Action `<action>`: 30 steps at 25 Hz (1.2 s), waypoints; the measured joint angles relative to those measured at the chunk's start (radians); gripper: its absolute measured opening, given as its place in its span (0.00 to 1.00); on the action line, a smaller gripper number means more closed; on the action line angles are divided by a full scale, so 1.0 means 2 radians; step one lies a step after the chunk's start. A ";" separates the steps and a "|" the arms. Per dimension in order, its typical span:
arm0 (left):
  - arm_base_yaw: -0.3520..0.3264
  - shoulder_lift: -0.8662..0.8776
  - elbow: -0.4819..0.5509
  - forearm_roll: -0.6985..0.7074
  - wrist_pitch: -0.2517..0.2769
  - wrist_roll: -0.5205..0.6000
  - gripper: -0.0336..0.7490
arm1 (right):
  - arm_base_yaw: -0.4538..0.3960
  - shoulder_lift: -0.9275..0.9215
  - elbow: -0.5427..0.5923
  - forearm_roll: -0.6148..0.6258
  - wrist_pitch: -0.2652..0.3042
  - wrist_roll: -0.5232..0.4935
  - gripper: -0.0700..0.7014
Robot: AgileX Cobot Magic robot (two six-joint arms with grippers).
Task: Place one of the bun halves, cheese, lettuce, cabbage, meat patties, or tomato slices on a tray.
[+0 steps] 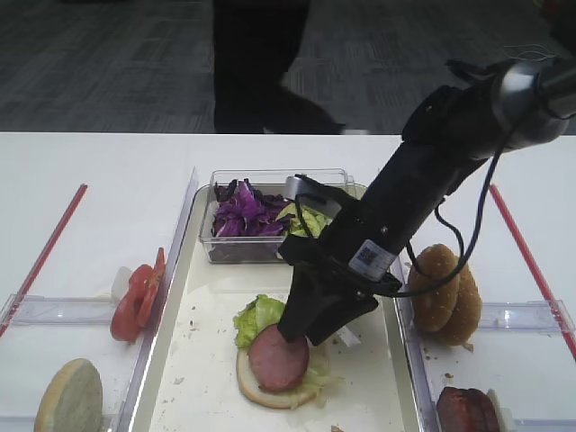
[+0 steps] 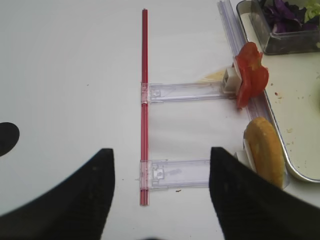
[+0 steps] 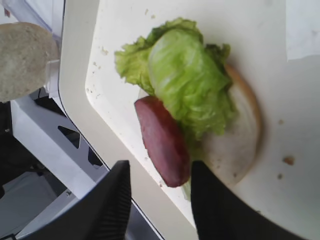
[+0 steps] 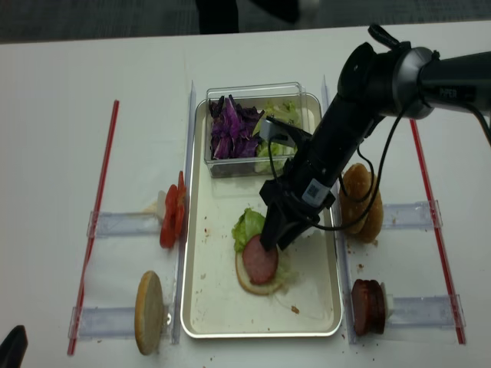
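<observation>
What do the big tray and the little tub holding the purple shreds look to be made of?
The tray looks like metal with a cream matte face: its raised rim has a silvery shine, though coated plastic is possible. The tub looks like clear plastic, since the cabbage shows straight through its glossy walls.

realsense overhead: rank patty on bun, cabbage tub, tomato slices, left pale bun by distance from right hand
1. Patty, under the right hand, mid-tray.
2. Cabbage tub, at the tray's far end.
3. Tomato slices, just outside the tray's left rim.
4. Pale bun, near-left corner.
</observation>
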 joint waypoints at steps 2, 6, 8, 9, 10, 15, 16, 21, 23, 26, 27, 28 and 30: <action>0.000 0.000 0.000 0.000 0.000 0.000 0.58 | 0.000 -0.012 0.000 -0.009 -0.003 0.009 0.49; 0.000 0.000 0.000 0.000 0.000 0.000 0.58 | 0.000 -0.029 0.000 -0.031 -0.003 0.035 0.49; 0.000 0.000 0.000 0.000 0.000 0.000 0.58 | 0.000 -0.036 0.000 -0.046 -0.003 0.050 0.49; 0.000 0.000 0.000 0.000 0.000 0.000 0.58 | 0.000 -0.039 0.000 -0.055 -0.003 0.058 0.49; 0.000 0.000 0.000 0.000 0.000 0.000 0.58 | 0.000 -0.042 0.000 -0.063 -0.003 0.064 0.49; 0.000 0.000 0.000 0.000 0.000 0.000 0.58 | 0.000 -0.044 -0.026 -0.095 0.010 0.097 0.49; 0.000 0.000 0.000 0.000 0.000 0.000 0.58 | 0.000 -0.044 -0.036 -0.100 0.010 0.104 0.49; 0.000 0.000 0.000 0.000 0.000 0.000 0.58 | 0.000 -0.045 -0.086 -0.128 0.012 0.148 0.49; 0.000 0.000 0.000 0.000 0.000 0.000 0.58 | 0.000 -0.045 -0.100 -0.140 0.014 0.168 0.49; 0.000 0.000 0.000 0.000 0.000 0.000 0.58 | 0.000 -0.045 -0.116 -0.158 0.017 0.191 0.49; 0.000 0.000 0.000 0.000 0.000 0.000 0.58 | 0.000 -0.045 -0.120 -0.164 0.018 0.196 0.49; 0.000 0.000 0.000 0.000 0.000 0.000 0.58 | 0.000 -0.045 -0.123 -0.171 0.018 0.201 0.49; 0.000 0.000 0.000 0.000 0.000 0.000 0.58 | 0.000 -0.045 -0.126 -0.189 0.018 0.214 0.49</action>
